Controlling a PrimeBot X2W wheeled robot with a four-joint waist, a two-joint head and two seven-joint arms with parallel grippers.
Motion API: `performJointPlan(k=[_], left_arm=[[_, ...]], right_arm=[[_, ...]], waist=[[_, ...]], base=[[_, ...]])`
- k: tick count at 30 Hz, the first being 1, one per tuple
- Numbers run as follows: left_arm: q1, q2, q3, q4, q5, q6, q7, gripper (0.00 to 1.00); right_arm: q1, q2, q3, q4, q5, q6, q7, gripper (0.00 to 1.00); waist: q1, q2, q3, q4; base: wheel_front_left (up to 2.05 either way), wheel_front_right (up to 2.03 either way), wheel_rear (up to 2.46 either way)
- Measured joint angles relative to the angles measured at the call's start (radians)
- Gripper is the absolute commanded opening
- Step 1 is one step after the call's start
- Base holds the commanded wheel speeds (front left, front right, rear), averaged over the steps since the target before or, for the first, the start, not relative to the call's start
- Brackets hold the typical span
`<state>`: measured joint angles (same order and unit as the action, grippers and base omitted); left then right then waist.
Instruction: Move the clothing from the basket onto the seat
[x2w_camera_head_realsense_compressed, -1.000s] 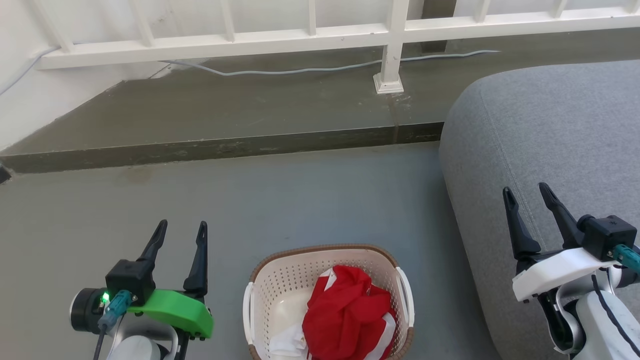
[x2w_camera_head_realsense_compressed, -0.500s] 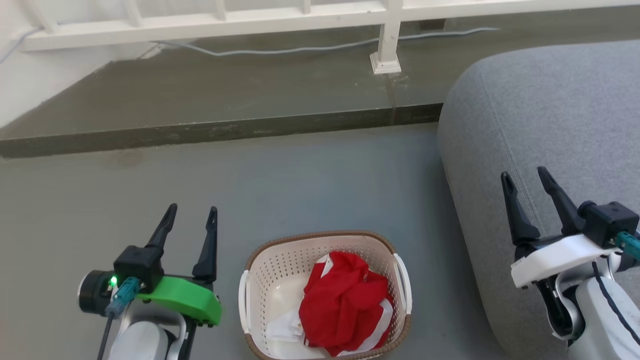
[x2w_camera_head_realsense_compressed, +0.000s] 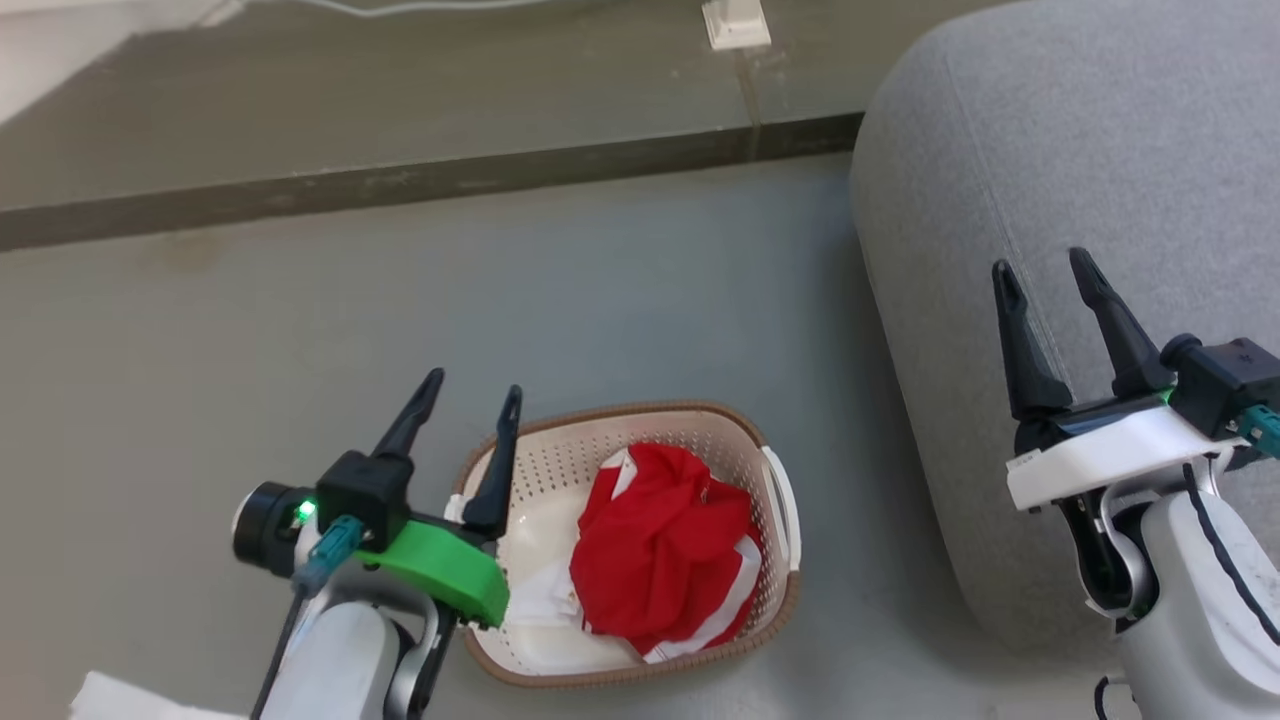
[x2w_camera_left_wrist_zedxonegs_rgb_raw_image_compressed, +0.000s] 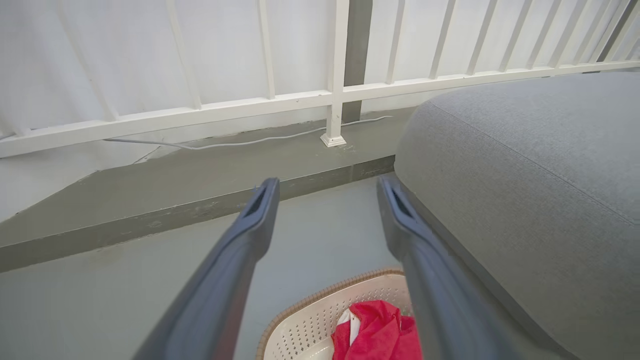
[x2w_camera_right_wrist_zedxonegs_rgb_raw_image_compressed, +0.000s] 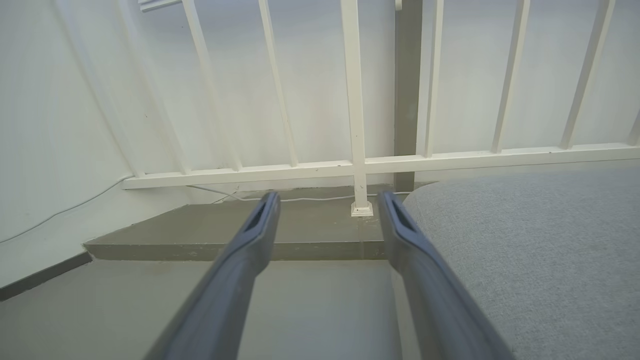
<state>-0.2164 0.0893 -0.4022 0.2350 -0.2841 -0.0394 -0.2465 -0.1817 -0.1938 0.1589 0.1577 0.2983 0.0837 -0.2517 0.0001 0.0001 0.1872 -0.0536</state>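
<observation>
Red clothing (x2w_camera_head_realsense_compressed: 660, 545) with white panels lies bunched in the cream basket (x2w_camera_head_realsense_compressed: 770, 585) with a brown rim, on the grey floor. In the left wrist view the clothing (x2w_camera_left_wrist_zedxonegs_rgb_raw_image_compressed: 375, 335) and basket (x2w_camera_left_wrist_zedxonegs_rgb_raw_image_compressed: 305, 327) show at the bottom edge. My left gripper (x2w_camera_head_realsense_compressed: 472, 388) stands open over the basket's left rim, nothing between its fingers; it is also open in its wrist view (x2w_camera_left_wrist_zedxonegs_rgb_raw_image_compressed: 325, 187). The big grey seat (x2w_camera_head_realsense_compressed: 1100, 150) rises to the right of the basket. My right gripper (x2w_camera_head_realsense_compressed: 1040, 270) hovers open above the seat's front part, empty, as its wrist view (x2w_camera_right_wrist_zedxonegs_rgb_raw_image_compressed: 327, 200) confirms.
A raised concrete step (x2w_camera_head_realsense_compressed: 400, 185) crosses the floor behind the basket. A white railing (x2w_camera_left_wrist_zedxonegs_rgb_raw_image_compressed: 330, 95) with a post stands on it, a cable (x2w_camera_left_wrist_zedxonegs_rgb_raw_image_compressed: 240, 144) along its foot. Bare grey floor (x2w_camera_head_realsense_compressed: 500, 300) lies between step and basket. Something white (x2w_camera_head_realsense_compressed: 120, 695) shows at the bottom left.
The head camera has tilted down, so the step and railing slid up the picture. My left gripper has moved right, from beside the basket to over its left rim. Both grippers stayed open.
</observation>
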Motion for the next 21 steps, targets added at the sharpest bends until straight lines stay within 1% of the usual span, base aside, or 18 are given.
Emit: performJointPlan(k=[7,9,13,21], left_arm=[[-0.056,-0.006,-0.058,0.030,0.016,-0.024,0.024,1.00],[-0.071,-0.007,-0.068,0.047,0.022,-0.031,0.031,1.00],[-0.102,-0.011,-0.089,0.072,0.045,-0.032,0.050,1.00],[-0.167,-0.014,-0.117,0.134,0.051,-0.049,0.090,1.00]], right_arm=[[-0.050,0.015,0.003,-0.030,0.001,0.005,0.000,1.00],[-0.067,0.025,0.004,-0.041,0.001,0.012,0.000,1.00],[-0.094,0.043,0.008,-0.059,0.002,0.013,0.000,1.00],[-0.151,0.080,0.017,-0.095,0.008,0.022,0.000,1.00]], waist=[[0.0000,0.0000,0.077,-0.037],[0.0000,0.0000,0.099,-0.050],[0.0000,0.0000,0.143,-0.080],[0.0000,0.0000,0.230,-0.145]], base=[[0.00,0.00,0.00],[0.00,0.00,0.00],[0.00,0.00,0.00],[0.00,0.00,0.00]])
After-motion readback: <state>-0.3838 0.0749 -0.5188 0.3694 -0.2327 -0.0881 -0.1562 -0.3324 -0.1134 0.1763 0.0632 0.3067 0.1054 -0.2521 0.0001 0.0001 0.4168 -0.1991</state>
